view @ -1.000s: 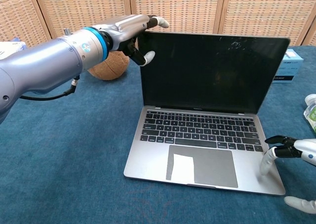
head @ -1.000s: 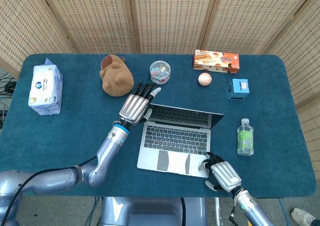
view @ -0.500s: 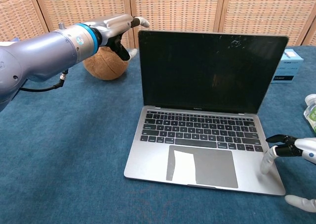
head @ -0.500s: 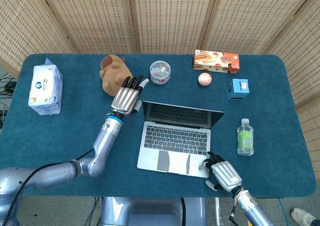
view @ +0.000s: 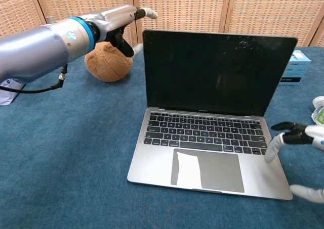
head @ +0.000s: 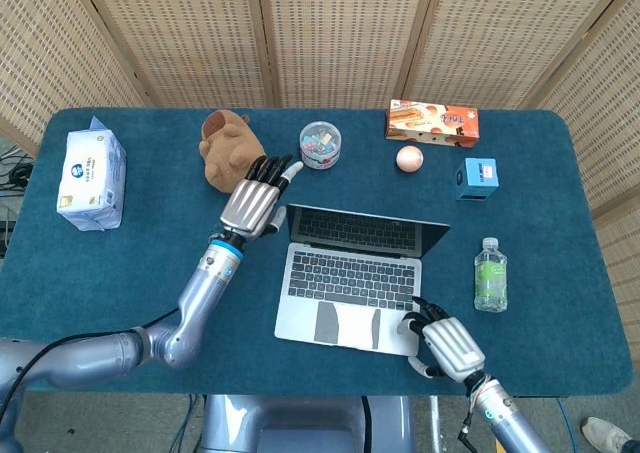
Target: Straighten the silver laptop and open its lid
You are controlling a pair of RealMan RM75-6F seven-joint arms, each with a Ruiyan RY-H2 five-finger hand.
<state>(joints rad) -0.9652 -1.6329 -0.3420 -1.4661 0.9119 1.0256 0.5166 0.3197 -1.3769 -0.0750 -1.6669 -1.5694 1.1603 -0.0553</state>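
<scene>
Blue cloth table, wicker screens behind; both hands seemingly empty, fingers apart.

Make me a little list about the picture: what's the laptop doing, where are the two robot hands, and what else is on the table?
laptop: silver laptop, lid open, screen dark
left hand: left hand by the lid's top left corner, fingers stretched out, holding nothing
right hand: right hand at the laptop's front right corner, a fingertip on the base
near the left hand: brown plush toy
back of table: small round tub, snack box, ball, blue box
right side: water bottle
left side: tissue pack
</scene>
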